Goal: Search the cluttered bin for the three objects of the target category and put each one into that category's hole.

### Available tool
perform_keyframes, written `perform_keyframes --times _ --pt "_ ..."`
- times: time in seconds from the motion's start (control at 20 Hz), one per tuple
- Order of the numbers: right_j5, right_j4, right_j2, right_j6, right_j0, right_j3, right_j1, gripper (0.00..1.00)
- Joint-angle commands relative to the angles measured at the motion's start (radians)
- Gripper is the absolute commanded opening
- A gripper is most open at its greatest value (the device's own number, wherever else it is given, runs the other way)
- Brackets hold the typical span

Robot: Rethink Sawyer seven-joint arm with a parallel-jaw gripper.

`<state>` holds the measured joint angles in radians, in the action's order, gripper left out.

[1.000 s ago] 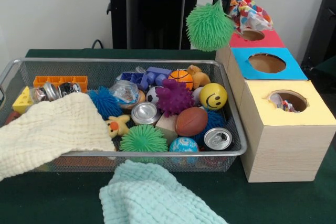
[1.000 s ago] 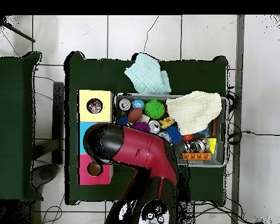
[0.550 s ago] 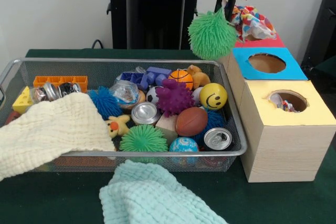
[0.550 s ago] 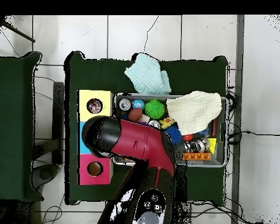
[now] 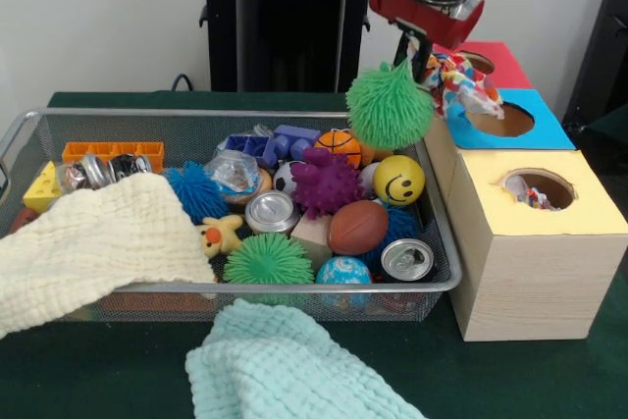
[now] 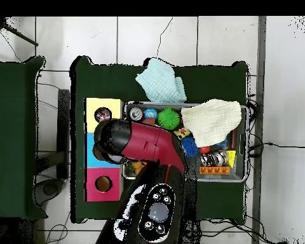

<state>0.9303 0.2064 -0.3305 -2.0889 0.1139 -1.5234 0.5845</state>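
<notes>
My gripper is shut on a green spiky ball, which hangs at the wire bin's far right corner, beside the blue-topped box. A multicoloured fabric piece dangles next to the gripper, over the blue box's hole. The red-topped box stands behind it and the yellow-topped box in front. More spiky balls lie in the bin: green, blue, purple. In the overhead view the red arm hides the gripper and covers the blue box.
The wire bin holds cans, sports balls, a smiley ball and a cream cloth draped over its left front. A mint cloth lies on the table before the bin. Something small sits in the yellow box's hole.
The arm has come from over the red box toward the blue box, carrying the green spiky ball lower and nearer. The multicoloured fabric moved along with it.
</notes>
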Motion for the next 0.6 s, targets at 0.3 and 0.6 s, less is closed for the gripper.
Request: perform_keyframes --times 0.3,0.6 --pt "0.054 0.024 0.057 -0.215 -0.007 0.148 -0.114 0.00" --pt "0.113 0.022 0.044 -0.215 -0.004 0.190 -0.105 0.00"
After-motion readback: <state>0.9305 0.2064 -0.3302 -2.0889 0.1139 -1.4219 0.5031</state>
